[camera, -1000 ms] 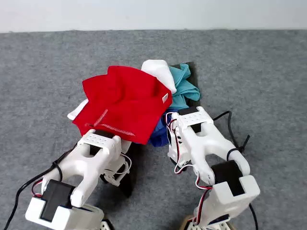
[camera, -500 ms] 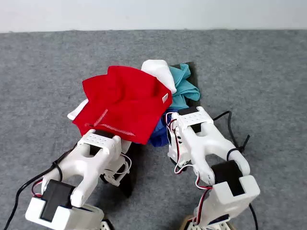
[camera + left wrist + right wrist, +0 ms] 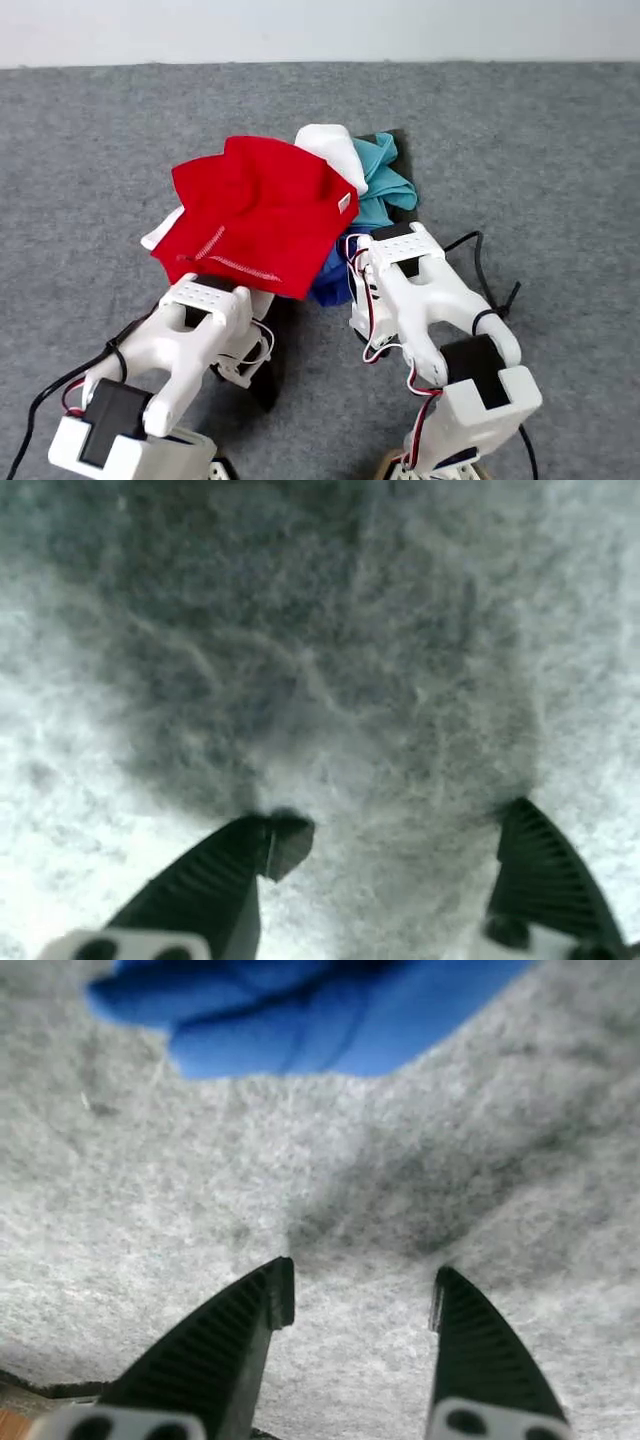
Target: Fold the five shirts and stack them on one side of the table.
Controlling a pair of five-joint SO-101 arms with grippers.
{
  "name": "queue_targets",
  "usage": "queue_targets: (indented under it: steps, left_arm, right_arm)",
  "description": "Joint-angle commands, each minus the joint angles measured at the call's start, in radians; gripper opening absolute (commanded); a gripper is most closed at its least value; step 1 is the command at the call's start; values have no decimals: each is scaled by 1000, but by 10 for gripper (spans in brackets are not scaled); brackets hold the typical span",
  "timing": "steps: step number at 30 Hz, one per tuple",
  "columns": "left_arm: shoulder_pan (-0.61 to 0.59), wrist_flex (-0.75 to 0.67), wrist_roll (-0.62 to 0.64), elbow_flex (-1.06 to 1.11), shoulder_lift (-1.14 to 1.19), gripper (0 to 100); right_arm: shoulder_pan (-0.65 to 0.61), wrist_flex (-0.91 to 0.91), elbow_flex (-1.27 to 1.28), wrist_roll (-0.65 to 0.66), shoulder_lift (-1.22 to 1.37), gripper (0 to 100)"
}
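Nearest, at the front edge of the table [image 3: 560,200]: left arm [image 3: 165,365] and right arm [image 3: 440,330], both white, side by side, both pointed toward the heap of shirts, with red, white and black wires [image 3: 370,310] looped along the right one. Left gripper [image 3: 405,825]: black jaws spread wide, nothing between them, poised over bare grey felt lying in shadow. Right gripper [image 3: 362,1278]: jaws likewise spread and holding nothing, low over the felt, just short of the blue shirt [image 3: 300,1010] and apart from it. Next, just beyond the two wrists, near the middle of the table: five shirts in one loose, unfolded heap. Red shirt [image 3: 260,215] on top, the largest visible, spread crumpled with a stitched hem along its near edge, that edge close above the left wrist. Blue shirt bunched under the red one's near right corner, beside the right wrist. White shirt [image 3: 330,150] at the far side, partly covered by the red; a further white edge showing at the red shirt's left side. Teal shirt [image 3: 385,185] crumpled to the right of the white one. Dark shirt [image 3: 392,136], a small corner visible behind the teal. Farthest: pale wall [image 3: 320,30] along the table's back edge.
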Motion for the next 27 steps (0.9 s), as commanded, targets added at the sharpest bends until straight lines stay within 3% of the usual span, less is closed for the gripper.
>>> queue_targets:
  steps: [1, 5, 11, 16, 27]
  left_arm:
    - [5, -117, -2, -16, -18, 309]
    - [6, -18, -3, -54, -20, 309]
    - [0, 420, -144, -412, -20, 309]
    - [-2, 651, -198, -621, -20, 309]
    - [-32, 667, -242, -657, -21, 309]
  right_arm:
    - [-25, 30, -5, 9, 99, 221]
    - [-21, 127, -69, 9, 77, 222]
    - [-10, 268, -201, 9, -85, 222]
    - [-8, 355, -276, 11, -317, 222]
    - [31, 346, -272, 9, -791, 222]
